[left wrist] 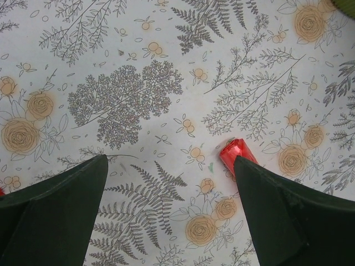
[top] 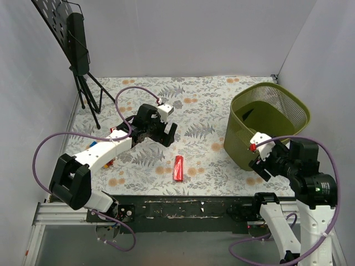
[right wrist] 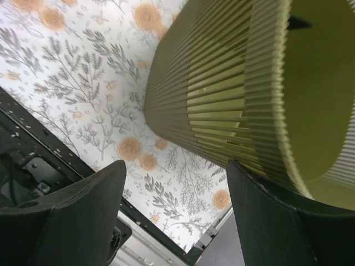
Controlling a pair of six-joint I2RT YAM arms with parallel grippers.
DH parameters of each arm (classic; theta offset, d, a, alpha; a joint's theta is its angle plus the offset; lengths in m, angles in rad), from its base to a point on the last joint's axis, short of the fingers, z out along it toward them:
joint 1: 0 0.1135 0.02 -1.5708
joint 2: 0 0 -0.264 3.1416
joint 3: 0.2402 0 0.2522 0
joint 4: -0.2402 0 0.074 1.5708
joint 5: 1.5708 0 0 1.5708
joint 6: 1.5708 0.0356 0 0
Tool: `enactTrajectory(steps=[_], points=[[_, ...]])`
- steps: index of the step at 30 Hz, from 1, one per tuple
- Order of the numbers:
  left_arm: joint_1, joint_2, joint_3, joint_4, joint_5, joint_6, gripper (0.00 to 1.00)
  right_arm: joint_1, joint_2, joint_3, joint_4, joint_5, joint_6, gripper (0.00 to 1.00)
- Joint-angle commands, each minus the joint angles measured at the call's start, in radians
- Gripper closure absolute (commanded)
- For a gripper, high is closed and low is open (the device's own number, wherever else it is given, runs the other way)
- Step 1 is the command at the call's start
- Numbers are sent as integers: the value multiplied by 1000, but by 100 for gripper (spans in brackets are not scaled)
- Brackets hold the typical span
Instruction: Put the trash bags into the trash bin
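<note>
— What stood at the far left?

— A black music stand (top: pixel 77 44), back in the corner, on the edge of the flowered cloth (top: pixel 199 111) that covered the table.

— And the left gripper (top: pixel 169 134)?

— It reached out over the middle of the cloth, pointing down. Its own camera showed the left gripper (left wrist: pixel 170 163) with its jaws spread wide and only bare cloth between them, so it held nothing.

— Where was the bag?

— It was a small red packet (top: pixel 178 168), lying flat on the cloth between that gripper and the near edge of the table, well apart from the bin. From the wrist, one end of the red packet (left wrist: pixel 236 155) peeked out just beside the right-hand finger (left wrist: pixel 277 216).

— And the bin (top: pixel 238 144)?

— It was olive green and upright at the right side, with its mouth facing up. The right gripper (top: pixel 259 166) hung just beside its near wall. Its camera showed the bin (right wrist: pixel 211 100) close ahead, and the right gripper (right wrist: pixel 175 172) stood wide open and empty.
</note>
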Motion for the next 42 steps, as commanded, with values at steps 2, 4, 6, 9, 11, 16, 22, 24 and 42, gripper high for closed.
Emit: enactTrajectory(steps=[2,4,6,9,11,16,22,24,42], points=[[1,-3,17,19,7,6,2,0,-21,-163,246,155,1,18],[1,-4,13,20,8,4,2,0,-15,-223,340,192,18,18],[1,-6,5,16,13,7,2,0,8,-262,432,204,36,18],[1,-15,-1,-4,31,11,2,0,66,-306,582,227,52,17],[1,-30,-2,-27,79,17,2,0,112,-332,683,244,50,17],[1,-44,-45,-38,146,-49,2,0,267,-348,917,259,64,16],[22,-52,-93,-64,131,-74,2,0,581,-166,1041,266,216,16],[27,-55,-111,-65,139,-84,2,0,643,-118,1070,244,279,16],[28,146,-132,-122,430,-92,60,231,563,-214,742,-61,564,18]])
